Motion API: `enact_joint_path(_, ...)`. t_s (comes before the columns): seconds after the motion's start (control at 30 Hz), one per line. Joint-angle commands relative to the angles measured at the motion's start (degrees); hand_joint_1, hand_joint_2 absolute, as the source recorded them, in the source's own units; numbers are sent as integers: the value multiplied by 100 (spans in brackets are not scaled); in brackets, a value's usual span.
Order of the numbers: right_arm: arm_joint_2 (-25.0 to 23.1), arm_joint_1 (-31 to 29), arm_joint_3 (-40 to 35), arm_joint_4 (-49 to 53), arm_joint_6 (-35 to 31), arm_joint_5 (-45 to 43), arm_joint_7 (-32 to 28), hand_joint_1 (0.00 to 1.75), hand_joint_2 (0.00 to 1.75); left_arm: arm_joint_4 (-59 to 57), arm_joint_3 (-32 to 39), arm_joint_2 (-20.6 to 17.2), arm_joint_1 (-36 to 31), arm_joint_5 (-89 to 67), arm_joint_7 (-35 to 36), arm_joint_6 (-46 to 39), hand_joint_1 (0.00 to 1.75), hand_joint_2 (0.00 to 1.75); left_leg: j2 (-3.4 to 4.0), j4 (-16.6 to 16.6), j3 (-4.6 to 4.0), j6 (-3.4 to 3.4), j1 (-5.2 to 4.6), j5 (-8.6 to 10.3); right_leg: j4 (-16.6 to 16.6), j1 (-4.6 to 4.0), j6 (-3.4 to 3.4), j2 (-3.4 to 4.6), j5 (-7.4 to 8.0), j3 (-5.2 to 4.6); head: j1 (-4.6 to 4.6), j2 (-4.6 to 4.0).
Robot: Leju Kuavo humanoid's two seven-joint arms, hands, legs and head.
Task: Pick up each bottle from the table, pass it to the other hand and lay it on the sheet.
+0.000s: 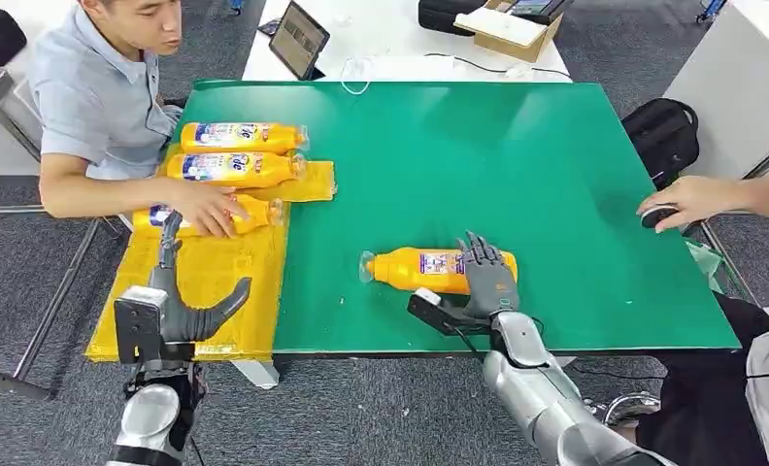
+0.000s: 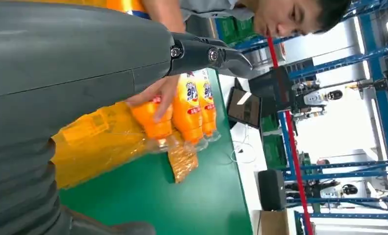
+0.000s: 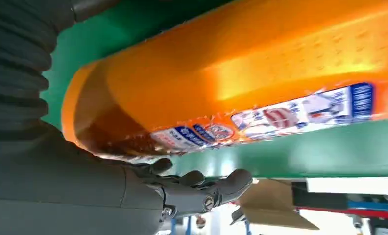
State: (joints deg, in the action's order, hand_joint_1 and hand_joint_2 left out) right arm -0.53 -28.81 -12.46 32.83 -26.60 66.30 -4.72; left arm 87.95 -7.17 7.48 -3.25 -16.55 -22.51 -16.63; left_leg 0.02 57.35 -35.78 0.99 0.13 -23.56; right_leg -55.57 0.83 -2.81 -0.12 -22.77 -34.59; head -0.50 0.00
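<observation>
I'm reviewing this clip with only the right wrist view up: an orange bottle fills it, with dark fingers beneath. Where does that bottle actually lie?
Observer: The bottle lies on its side on the green table, away from the yellow sheet, with the right hand over its base end.
Operator: Is anything on the sheet?
Observer: Three bottles lie side by side at its far end; a seated person's hand rests on the nearest one.
Operator: Where's the other arm?
Observer: The left hand hovers over the sheet, fingers apart, holding nothing.
Operator: Anyone else close by?
Observer: A second person's hand rests at the table's right edge on a small dark object.
</observation>
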Motion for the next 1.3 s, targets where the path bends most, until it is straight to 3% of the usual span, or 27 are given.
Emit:
enact_joint_path(0.03,244,-269,-304,-473,552,501,595,0,175,136,-121,-139,92,-68,204,219,0,175,-10,-3,23,-3,2,-4,4,-2,9,-9,-7,26,2,0)
enact_joint_path(0.3,237,-292,-196,-564,588,431,553,0,175,96,-182,-142,54,-82,280,293,0,175,-13,-5,52,-5,3,-4,6,-4,11,-11,-8,57,0,0)
enact_joint_path(0.6,136,-544,17,-1054,1291,22,144,2,175,-179,-226,-191,-97,17,312,357,0,175,-8,-5,58,-5,3,-3,4,-4,11,-8,-7,59,2,0)
enact_joint_path(0.63,133,-560,102,-1129,1444,-139,-2,138,175,-272,-241,-192,-155,48,285,358,0,175,-8,-6,56,-4,1,0,6,-2,9,-8,-4,58,2,0)
enact_joint_path(0.67,136,-565,179,-1208,1593,-300,-156,168,175,-390,-268,-196,-232,83,245,358,0,175,-12,-9,63,-6,4,-1,9,-5,13,-11,-5,66,0,0)
enact_joint_path(0.83,47,-518,334,-1266,1640,-753,-690,173,175,-614,-365,-223,-384,174,152,324,0,175,-20,-10,75,-5,5,2,13,-6,12,-22,-4,72,2,0)
enact_joint_path(1.07,80,-461,175,-1184,1545,-782,-875,173,175,-610,-389,-236,-351,426,185,487,0,175,-18,-16,98,-7,7,-1,19,-8,15,-19,-7,99,0,0)
enact_joint_path(1.3,-174,-149,574,-570,1735,-1888,-1770,175,175,-521,-328,-233,-247,462,187,471,0,175,-8,-14,97,-9,8,-5,17,-9,15,-9,-7,95,2,0)
